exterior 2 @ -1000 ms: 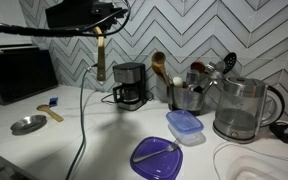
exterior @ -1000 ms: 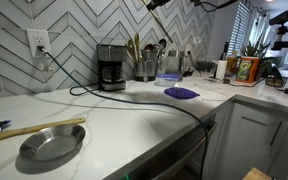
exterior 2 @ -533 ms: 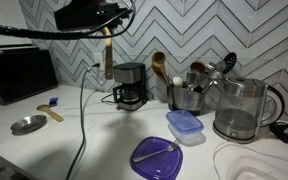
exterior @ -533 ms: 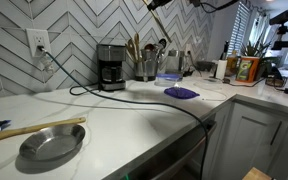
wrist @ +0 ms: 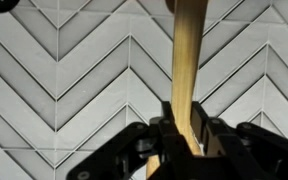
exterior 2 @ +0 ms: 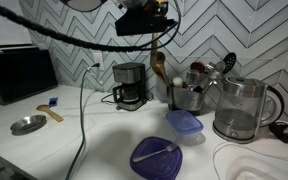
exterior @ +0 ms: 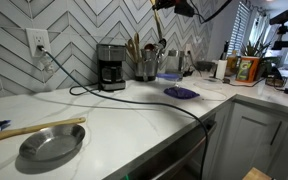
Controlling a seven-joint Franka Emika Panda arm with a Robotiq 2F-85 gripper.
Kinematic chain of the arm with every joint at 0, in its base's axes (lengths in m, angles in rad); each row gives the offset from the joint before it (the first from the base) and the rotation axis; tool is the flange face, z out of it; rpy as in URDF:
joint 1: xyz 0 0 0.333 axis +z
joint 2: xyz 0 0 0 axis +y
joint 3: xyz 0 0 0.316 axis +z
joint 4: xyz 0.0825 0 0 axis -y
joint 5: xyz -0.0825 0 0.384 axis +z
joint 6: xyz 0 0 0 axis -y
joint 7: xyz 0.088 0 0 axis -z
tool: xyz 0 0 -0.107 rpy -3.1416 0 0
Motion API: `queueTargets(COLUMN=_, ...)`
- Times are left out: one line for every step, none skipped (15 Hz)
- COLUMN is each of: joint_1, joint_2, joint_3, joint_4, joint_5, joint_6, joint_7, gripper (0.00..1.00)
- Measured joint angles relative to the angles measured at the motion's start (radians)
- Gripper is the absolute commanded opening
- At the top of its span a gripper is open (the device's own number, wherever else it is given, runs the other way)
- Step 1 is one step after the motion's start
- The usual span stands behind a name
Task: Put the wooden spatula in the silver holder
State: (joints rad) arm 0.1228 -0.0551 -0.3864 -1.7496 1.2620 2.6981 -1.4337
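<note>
One wooden spatula [wrist: 185,70], one silver holder [exterior: 144,71]

The wooden spatula [exterior 2: 154,45] is slim, flat and light brown. It hangs upright in mid-air, clamped at one end, with its shaft vertical in the wrist view [wrist: 185,70]. The silver holder [exterior 2: 181,98], a shiny cylindrical cup, stands upright lower down, nearby.

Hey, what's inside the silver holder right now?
Utensils stand in the silver holder, among them a wooden spoon and a dark utensil. Its wall hides their lower ends.
</note>
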Motion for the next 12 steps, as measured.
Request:
queueTargets(joint_1=0.008, joint_2=0.043, joint_3=-0.016, joint_4=0.062, joint_5=0.077, joint_6=0.004, joint_7=-0.043, gripper=0.06)
queueTargets(joint_1=0.008, joint_2=0.085, joint_3=-0.026, joint_4=0.122, joint_5=0.153, joint_6=0.005, joint_7=-0.087, gripper=0.06)
queueTargets(joint_1=-0.002, joint_2=0.13, joint_3=-0.029, joint_4=0.182, joint_5=0.231, joint_6=0.012, joint_7=-0.133, gripper=0.06)
queueTargets(joint_1=-0.019, joint_2=0.175, joint_3=-0.025, joint_4=0.238, joint_5=0.307, joint_6=0.021, joint_7=-0.178, gripper=0.06)
queueTargets(joint_1=-0.043, joint_2=0.223, joint_3=-0.017, joint_4=0.294, joint_5=0.384, joint_6=0.03, joint_7=-0.229, gripper=0.06)
queueTargets(joint_1=-0.074, joint_2=0.271, joint_3=-0.006, joint_4=0.347, joint_5=0.46, joint_6=0.034, joint_7=-0.284, gripper=0.06)
queueTargets(joint_1=-0.106, joint_2=0.322, joint_3=0.005, joint_4=0.397, joint_5=0.538, joint_6=0.035, joint_7=-0.342, gripper=0.06)
queueTargets(joint_1=-0.139, joint_2=0.375, joint_3=0.017, joint_4=0.445, joint_5=0.618, joint_6=0.035, joint_7=-0.403, gripper=0.06)
queueTargets(joint_1=-0.171, joint_2=0.425, joint_3=0.03, joint_4=0.489, joint_5=0.694, joint_6=0.035, joint_7=-0.461, gripper=0.06)
queueTargets(joint_1=-0.204, joint_2=0.476, joint_3=0.044, joint_4=0.533, joint_5=0.775, joint_6=0.035, joint_7=-0.528, gripper=0.06)
queueTargets(joint_1=-0.227, joint_2=0.522, joint_3=0.052, joint_4=0.569, joint_5=0.854, joint_6=0.035, joint_7=-0.589, gripper=0.06)
queueTargets(joint_1=-0.242, joint_2=0.564, joint_3=0.053, joint_4=0.596, joint_5=0.934, joint_6=0.034, joint_7=-0.651, gripper=0.06)
